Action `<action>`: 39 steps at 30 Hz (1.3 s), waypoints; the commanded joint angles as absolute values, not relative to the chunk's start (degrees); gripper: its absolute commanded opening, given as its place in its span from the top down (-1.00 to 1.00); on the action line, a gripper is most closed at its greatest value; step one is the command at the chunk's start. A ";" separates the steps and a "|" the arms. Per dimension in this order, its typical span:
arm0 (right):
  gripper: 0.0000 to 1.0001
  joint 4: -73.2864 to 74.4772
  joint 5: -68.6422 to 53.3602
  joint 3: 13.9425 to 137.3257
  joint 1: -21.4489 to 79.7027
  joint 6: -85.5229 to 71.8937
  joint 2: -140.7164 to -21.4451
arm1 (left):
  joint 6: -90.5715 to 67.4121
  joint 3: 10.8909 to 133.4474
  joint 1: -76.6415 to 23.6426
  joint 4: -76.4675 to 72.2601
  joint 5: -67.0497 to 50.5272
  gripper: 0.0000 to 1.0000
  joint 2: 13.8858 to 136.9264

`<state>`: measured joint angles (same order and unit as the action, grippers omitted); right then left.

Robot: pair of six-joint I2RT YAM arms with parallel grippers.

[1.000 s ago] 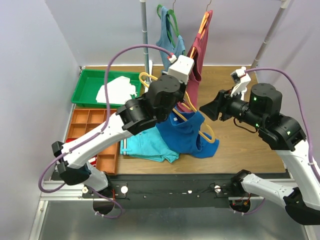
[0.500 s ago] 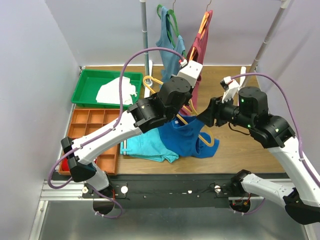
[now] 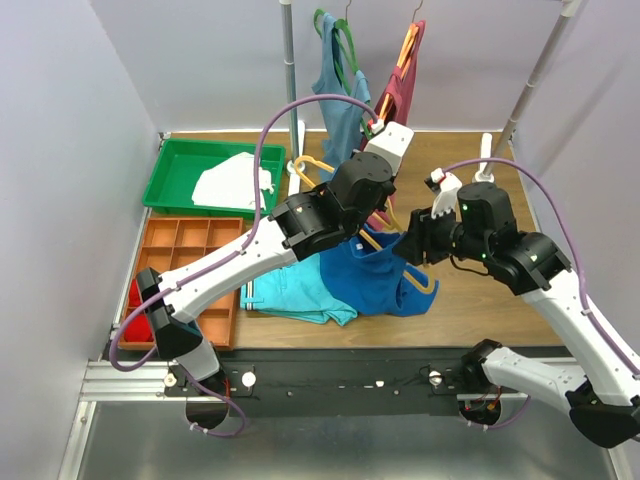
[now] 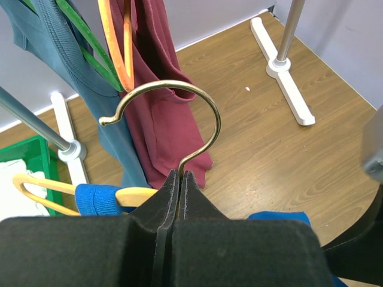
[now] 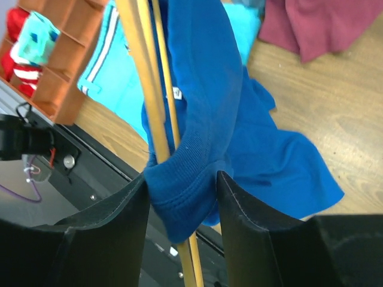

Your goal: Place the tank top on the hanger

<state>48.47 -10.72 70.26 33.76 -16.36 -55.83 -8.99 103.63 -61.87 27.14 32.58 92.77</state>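
Wooden table (image 3: 480,290) runs under both my arms. Nearest its front edge lies a folded turquoise garment (image 3: 290,290), and the tank top (image 3: 370,270) is heaped just beside it, overlapping it, with its upper part lifted off the wood.

That lifted part is draped over one arm of the hanger (image 5: 146,89). My right gripper (image 5: 179,185) has a bunched fold of one blue shoulder strap between its fingers, with the hanger arm running through the same gap. The jaws stand partly apart with cloth filling the space, and I cannot tell whether they are really pinching.

A little farther in, my left gripper (image 4: 179,179) is clamped tight on the stem of the metal hook (image 4: 216,119), holding the hanger up in the air. The other blue strap sits on the hanger arm just left of the pads. Behind hangs a maroon top (image 4: 161,89) on the rail.

My worry is that I squeeze the hanger arm along with the cloth. Pulling would then drag the hanger, and the thin hook could twist in my left pads. If my hold is too loose, the strap slides off.
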 commanded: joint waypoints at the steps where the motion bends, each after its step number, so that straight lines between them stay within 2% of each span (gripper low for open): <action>1: -0.02 48.25 -10.11 68.12 33.93 -15.56 -55.46 | -10.28 106.35 -61.44 25.49 31.73 1.00 93.16; 3: 0.19 47.82 -9.23 68.03 33.93 -15.99 -55.20 | -10.46 106.26 -61.44 25.40 31.55 1.00 93.16; 5: 0.31 47.20 -8.88 67.85 34.01 -16.35 -54.50 | -10.72 106.00 -61.44 25.31 31.11 1.00 93.08; 6: 0.48 46.41 -8.79 67.85 33.93 -16.87 -54.23 | -10.90 105.65 -61.35 25.23 30.94 1.00 92.99; 8: 0.67 45.62 -8.61 67.33 34.01 -17.31 -53.36 | -11.25 105.56 -61.26 25.22 30.50 1.00 93.08; 10: 0.95 45.44 -8.09 67.32 34.01 -17.66 -52.83 | -11.34 105.29 -61.26 25.40 30.24 1.00 92.90; 11: 0.99 45.79 -7.48 67.59 33.93 -17.67 -52.56 | -11.51 105.21 -61.17 25.40 30.32 0.91 92.73; 12: 0.99 46.57 -6.51 67.85 34.01 -17.75 -52.30 | -11.69 105.03 -61.17 25.49 30.32 0.57 92.38; 14: 0.99 47.28 -6.07 68.90 33.93 -17.84 -51.95 | -11.86 104.68 -61.08 25.40 30.41 0.40 91.85; 17: 0.99 48.25 -6.41 69.43 33.93 -18.63 -50.89 | -12.39 103.45 -61.08 25.14 30.59 -0.04 90.36; 18: 0.99 48.60 -6.42 69.35 34.01 -19.07 -50.28 | -12.83 102.32 -61.00 25.05 30.93 -0.28 89.31; 19: 0.99 48.69 -6.33 69.08 33.93 -19.33 -49.84 | -13.09 101.70 -61.08 24.87 31.02 -0.34 88.60; 26: 0.99 49.74 -5.01 65.92 33.93 -20.48 -46.67 | -14.76 91.95 -61.00 21.98 32.43 -0.39 81.13; 35: 0.99 55.89 -5.01 68.98 33.93 -21.62 -45.44 | -16.52 84.20 -60.29 20.83 33.93 -0.29 74.62; 39: 0.99 61.85 -1.25 71.45 33.93 -23.63 -45.00 | -16.87 82.97 -60.21 21.18 33.84 -0.25 72.96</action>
